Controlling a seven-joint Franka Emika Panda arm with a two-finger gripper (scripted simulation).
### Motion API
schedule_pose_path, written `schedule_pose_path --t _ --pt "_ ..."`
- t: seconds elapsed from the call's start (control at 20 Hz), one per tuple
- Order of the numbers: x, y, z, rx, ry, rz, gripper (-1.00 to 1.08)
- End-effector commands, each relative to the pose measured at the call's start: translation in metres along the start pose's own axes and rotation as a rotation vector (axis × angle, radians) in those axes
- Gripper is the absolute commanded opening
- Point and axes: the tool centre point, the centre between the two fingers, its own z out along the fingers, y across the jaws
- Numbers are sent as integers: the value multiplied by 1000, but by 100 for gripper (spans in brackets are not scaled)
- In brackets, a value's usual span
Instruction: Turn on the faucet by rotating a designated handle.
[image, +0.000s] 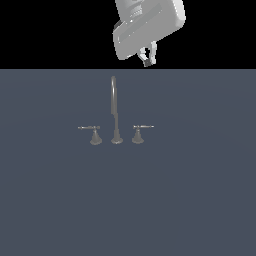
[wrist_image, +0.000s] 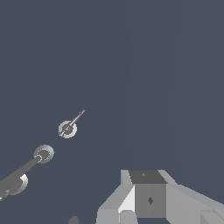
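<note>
In the exterior view the faucet (image: 114, 107) stands on the grey floor, its thin arched spout rising from a flared base. The designated handle (image: 139, 133) sits on the exterior view's right of the spout, with its bar pointing right. The twin handle (image: 93, 133) is on the left, bar pointing left. My gripper (image: 147, 56) hangs high above and behind the faucet, touching nothing, its fingers slightly apart and empty. The wrist view looks down on the spout (wrist_image: 19, 174), both lever handles, one partly hidden, and part of my gripper; I cannot tell which handle is which.
A flat grey-blue floor (image: 200, 200) spreads around the faucet in every direction. The background above its far edge is black. No other objects show.
</note>
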Motion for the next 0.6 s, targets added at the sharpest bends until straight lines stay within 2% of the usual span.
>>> schedule_pose_path --t 0.0,0.55 --pt "8 -12 17 4 -2 46 -100" --pt "35 -63 93 56 -44 253 -100"
